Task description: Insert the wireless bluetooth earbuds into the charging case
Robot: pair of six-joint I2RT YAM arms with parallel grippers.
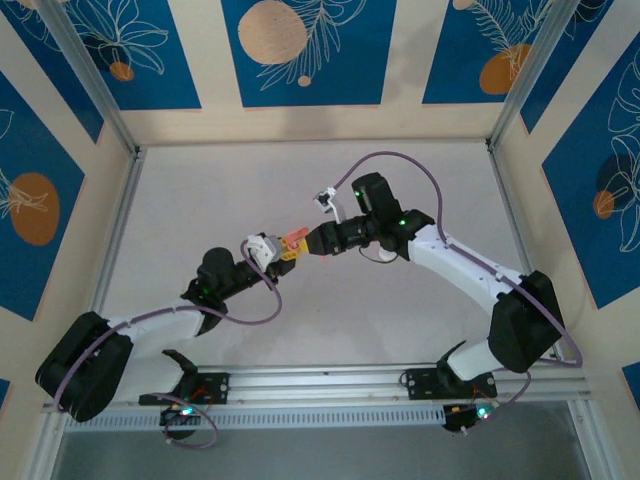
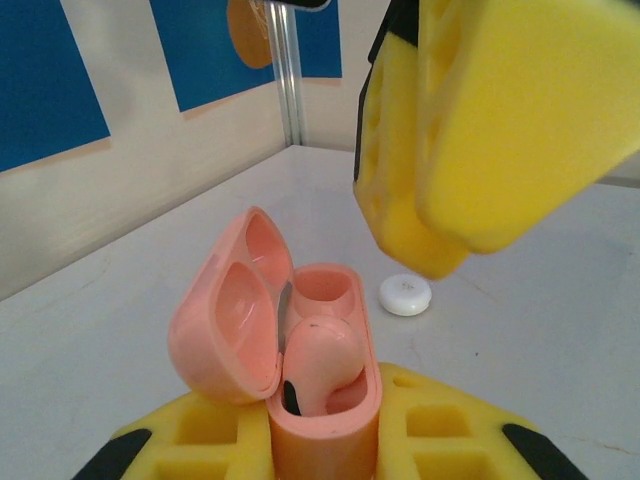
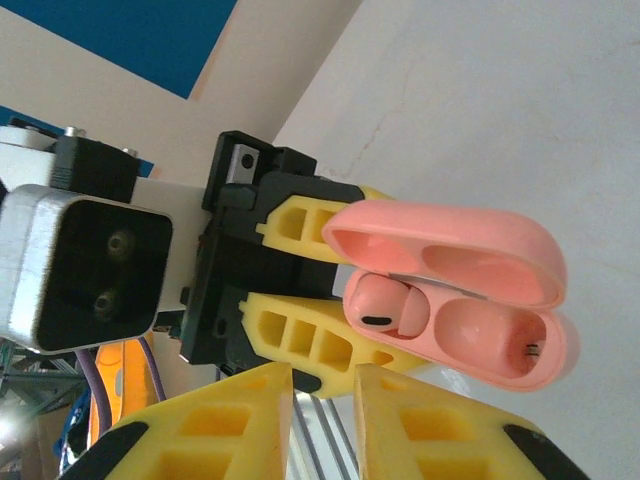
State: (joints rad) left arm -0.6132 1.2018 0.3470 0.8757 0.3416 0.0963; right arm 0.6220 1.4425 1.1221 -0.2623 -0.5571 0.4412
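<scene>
My left gripper (image 2: 325, 445) is shut on the salmon-pink charging case (image 2: 325, 405), holding it above the table with its hinged lid (image 2: 225, 320) swung open to the left. One pink earbud (image 2: 320, 355) sits in the near socket, a black mark on its side; the far socket is hollow. From the right wrist view the same case (image 3: 470, 325) and earbud (image 3: 385, 308) lie just beyond my right gripper (image 3: 322, 400), which is open with nothing between its yellow fingers. From above, the right gripper (image 1: 312, 243) faces the case (image 1: 293, 242) at mid-table.
A white round puck (image 2: 406, 295) lies on the table behind the case. The right gripper's yellow finger (image 2: 490, 130) hangs close above the case. Panel walls and an aluminium post (image 2: 285, 70) bound the pale table (image 1: 230, 190).
</scene>
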